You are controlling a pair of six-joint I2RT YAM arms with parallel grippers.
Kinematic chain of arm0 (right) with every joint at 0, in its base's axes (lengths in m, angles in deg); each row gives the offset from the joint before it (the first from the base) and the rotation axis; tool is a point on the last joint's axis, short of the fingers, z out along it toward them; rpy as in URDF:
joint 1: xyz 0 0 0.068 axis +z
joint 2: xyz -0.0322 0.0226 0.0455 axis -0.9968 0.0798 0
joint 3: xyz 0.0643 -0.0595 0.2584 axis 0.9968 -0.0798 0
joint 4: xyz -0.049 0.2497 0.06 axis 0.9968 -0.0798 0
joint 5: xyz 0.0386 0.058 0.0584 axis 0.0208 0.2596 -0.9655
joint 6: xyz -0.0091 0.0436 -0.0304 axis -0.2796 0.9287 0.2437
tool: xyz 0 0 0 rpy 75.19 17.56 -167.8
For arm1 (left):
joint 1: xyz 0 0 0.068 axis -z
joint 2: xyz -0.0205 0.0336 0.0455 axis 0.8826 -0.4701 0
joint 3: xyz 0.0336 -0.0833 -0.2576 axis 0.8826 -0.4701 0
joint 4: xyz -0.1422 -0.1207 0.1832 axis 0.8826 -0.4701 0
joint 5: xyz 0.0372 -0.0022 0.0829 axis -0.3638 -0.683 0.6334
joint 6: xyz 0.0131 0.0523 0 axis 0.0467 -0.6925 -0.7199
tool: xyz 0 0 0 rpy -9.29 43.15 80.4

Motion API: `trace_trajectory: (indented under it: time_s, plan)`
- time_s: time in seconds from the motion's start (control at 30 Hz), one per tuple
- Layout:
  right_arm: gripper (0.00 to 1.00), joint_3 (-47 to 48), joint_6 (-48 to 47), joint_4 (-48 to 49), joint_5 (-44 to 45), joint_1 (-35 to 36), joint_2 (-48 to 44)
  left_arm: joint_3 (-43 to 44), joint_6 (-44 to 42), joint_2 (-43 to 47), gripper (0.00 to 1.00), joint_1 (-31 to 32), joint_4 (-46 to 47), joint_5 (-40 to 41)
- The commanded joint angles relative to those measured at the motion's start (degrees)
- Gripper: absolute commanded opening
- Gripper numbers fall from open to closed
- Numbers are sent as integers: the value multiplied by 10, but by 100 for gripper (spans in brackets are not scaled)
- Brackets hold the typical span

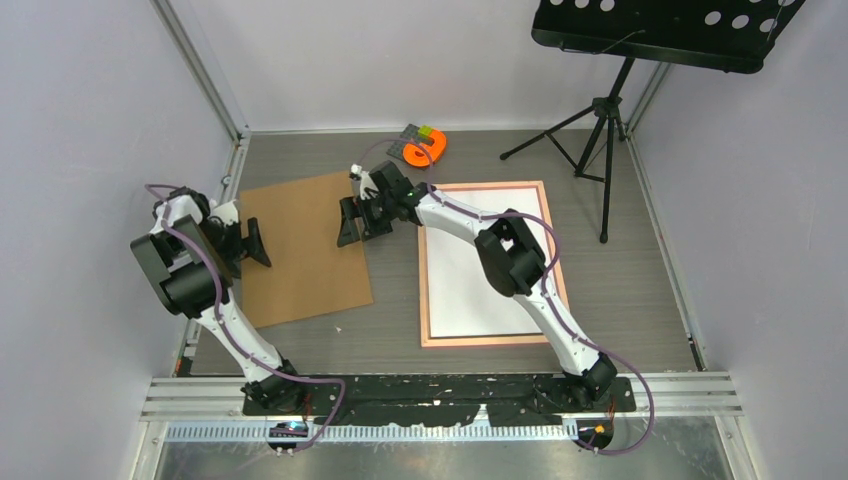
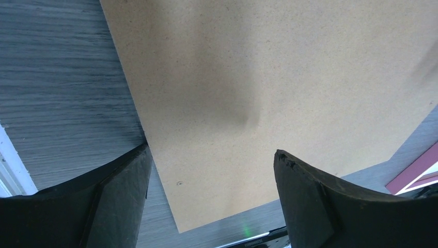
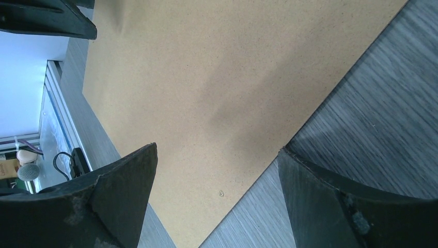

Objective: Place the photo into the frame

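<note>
Nearest the wrist lenses, two pairs of black fingers, each pair parted wide with nothing between. Left gripper (image 2: 210, 151) open above the left edge of a brown board (image 2: 268, 93), one finger over bare grey table (image 2: 57, 88), the other over the board itself; touching or just clear of it, impossible to tell. Right gripper (image 3: 217, 149) likewise open, over the board's opposite edge, one finger above the brown surface and one above the table beside it. From overhead, board lying flat and slightly skewed on the left half of the table, a gripper at each long side, left arm folded back near the wall, right arm reaching across from its base. Frame (image 1: 480, 341), thin and pink, flat on the table to the right of the board, just apart from it, partly crossed by the right arm. Photo (image 1: 455, 290) flat inside the frame, only a plain white face showing, pink rim visible round it except where the arm crosses; printed side not visible. Behind the board and frame, near the back wall, a small orange piece (image 1: 425, 150). At the right rear, a black music stand (image 1: 603, 110) on its tripod, well apart from the frame.
</note>
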Motion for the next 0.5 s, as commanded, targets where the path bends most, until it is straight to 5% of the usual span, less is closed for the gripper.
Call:
trace_trajectory:
  time_s: [0.0,0.47]
  plan:
    - [93,-7,6,1,-11,11,10,-8,-21,27,85,3,9,-86]
    - [93,-48,-6,4,-11,11,-31,0,-42,133,83,8,-52,-235]
